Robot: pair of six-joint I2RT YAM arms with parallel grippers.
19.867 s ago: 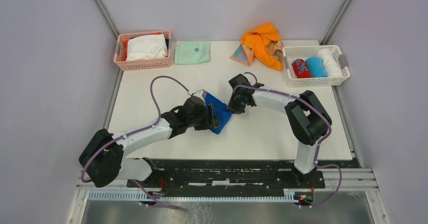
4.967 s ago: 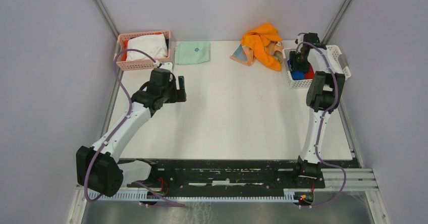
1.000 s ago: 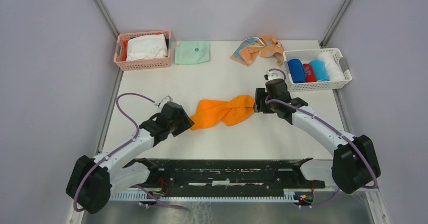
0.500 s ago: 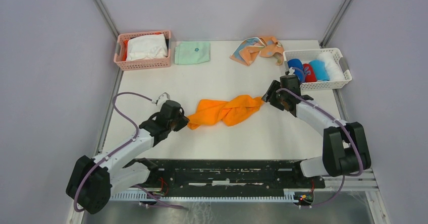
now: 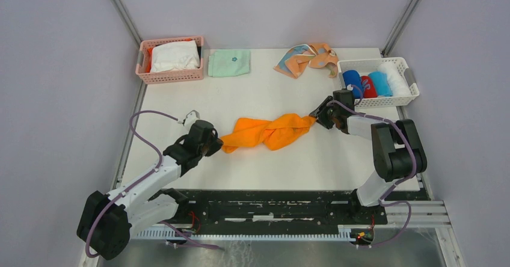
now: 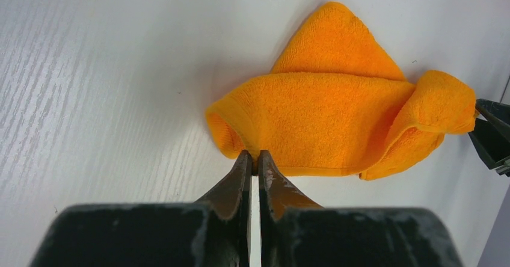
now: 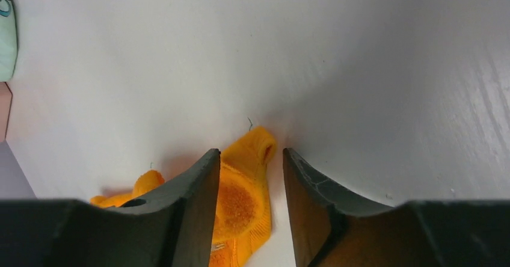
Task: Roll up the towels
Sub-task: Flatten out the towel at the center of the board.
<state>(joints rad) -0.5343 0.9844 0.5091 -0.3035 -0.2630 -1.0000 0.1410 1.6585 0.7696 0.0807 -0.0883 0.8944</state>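
Two ends of the bright orange terry towel (image 5: 267,132) get a gripper each, probably so you can pull the twisted cloth flat before rolling. It lies bunched to the left of the white plastic basket (image 5: 379,102). Your left gripper (image 6: 253,159) is pinched tight on the end farthest from the basket. Your right gripper (image 7: 249,156) stands partly open, its fingers straddling the nearest end, not clamped.

Left pincer (image 6: 252,156) tight — right pincer (image 7: 249,157) wide

No readable text, labels, brands or numbers, mark on mint-green cloth (image 5: 229,62) too small to read
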